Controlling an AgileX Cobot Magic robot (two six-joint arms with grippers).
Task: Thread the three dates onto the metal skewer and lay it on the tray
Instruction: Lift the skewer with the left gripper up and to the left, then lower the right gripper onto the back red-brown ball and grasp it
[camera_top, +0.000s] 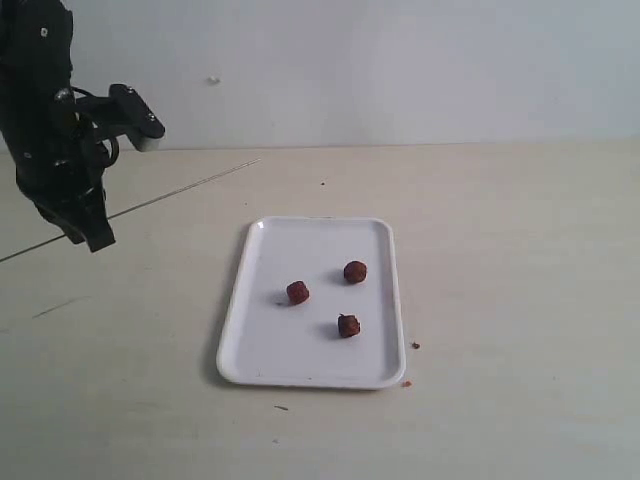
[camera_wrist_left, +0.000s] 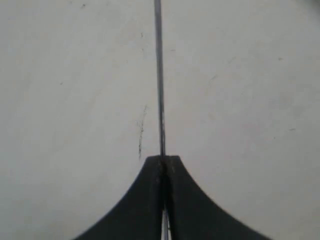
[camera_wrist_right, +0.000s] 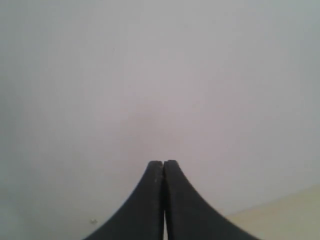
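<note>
The white tray (camera_top: 262, 345) lies in the middle of the table. The three dates rest loose on it: one at the left (camera_top: 298, 292), one further back (camera_top: 355, 271), one nearer the front (camera_top: 348, 325). My left gripper (camera_top: 92, 232) hangs above the table at the far left, shut on the metal skewer (camera_top: 180, 190), which runs slanted from the left edge toward the tray's far side. In the left wrist view the skewer (camera_wrist_left: 160, 75) sticks straight out from the shut gripper (camera_wrist_left: 163, 159). My right gripper (camera_wrist_right: 163, 162) is shut on nothing, faces the pale wall, and is outside the exterior view.
A few reddish crumbs (camera_top: 414, 345) lie on the table by the tray's front right corner. A dark scratch (camera_wrist_left: 141, 135) marks the tabletop under the skewer. The pale wall (camera_top: 400, 70) stands behind the table.
</note>
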